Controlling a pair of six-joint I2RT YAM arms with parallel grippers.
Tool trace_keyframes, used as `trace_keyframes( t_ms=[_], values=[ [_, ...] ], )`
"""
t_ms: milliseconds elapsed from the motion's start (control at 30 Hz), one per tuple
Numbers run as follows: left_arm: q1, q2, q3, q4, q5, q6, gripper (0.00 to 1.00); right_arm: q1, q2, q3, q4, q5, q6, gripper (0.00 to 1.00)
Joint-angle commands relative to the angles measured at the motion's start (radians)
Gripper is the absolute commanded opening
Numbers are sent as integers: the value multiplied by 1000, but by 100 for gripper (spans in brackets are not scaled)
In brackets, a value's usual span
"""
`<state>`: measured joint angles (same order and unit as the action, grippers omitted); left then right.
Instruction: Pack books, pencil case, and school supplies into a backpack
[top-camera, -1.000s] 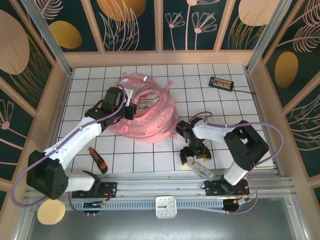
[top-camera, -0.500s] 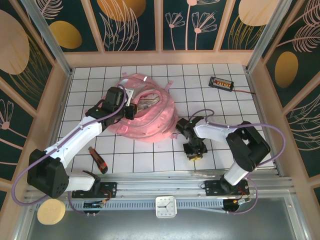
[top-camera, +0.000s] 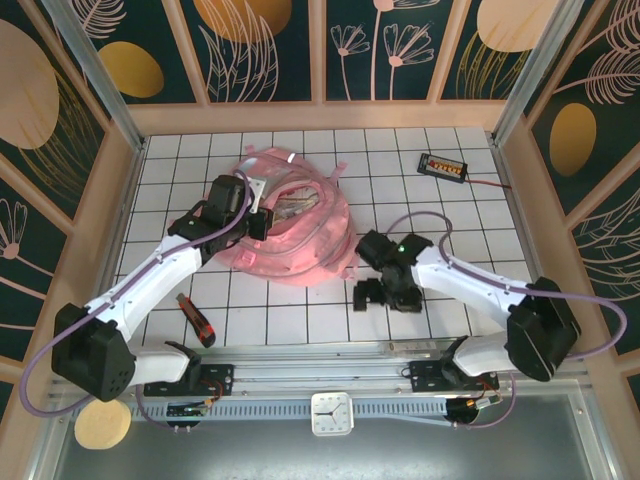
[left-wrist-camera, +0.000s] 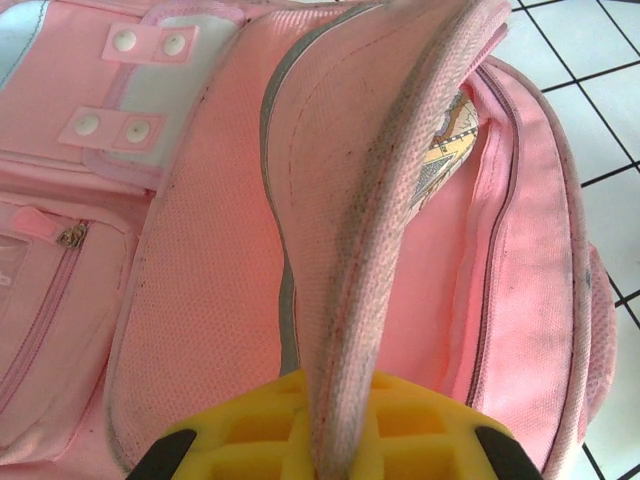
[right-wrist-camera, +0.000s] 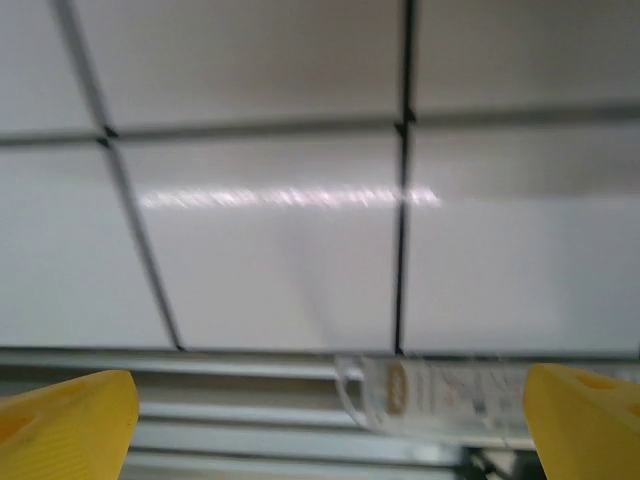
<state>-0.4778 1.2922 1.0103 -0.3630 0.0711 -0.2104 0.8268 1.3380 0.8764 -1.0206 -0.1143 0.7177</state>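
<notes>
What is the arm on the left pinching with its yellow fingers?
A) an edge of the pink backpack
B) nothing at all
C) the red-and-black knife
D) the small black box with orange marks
A: in the left wrist view a pink edge of the backpack runs down between the yellow fingers, clamped there; the red-and-black knife lies well apart from them.

Overhead view down on whole bench (top-camera: 470, 215); wrist views close: left on backpack (left-wrist-camera: 220, 250), right on bench's near edge.
</notes>
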Motion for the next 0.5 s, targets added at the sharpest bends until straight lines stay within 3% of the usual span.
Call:
trace_keyframes(
  t_ms=[0, 233, 467],
  values=[
    [-7, -64, 1, 116, 58, 9, 0, 73, -1, -77, -69, -38, 165, 99],
    [-7, -98, -32, 124, 77, 12, 0, 258, 137, -45, -99, 25, 247, 99],
    [-7, -142, -65, 110, 78, 17, 0, 315, 318, -16, -81, 153, 255, 98]
  ],
)
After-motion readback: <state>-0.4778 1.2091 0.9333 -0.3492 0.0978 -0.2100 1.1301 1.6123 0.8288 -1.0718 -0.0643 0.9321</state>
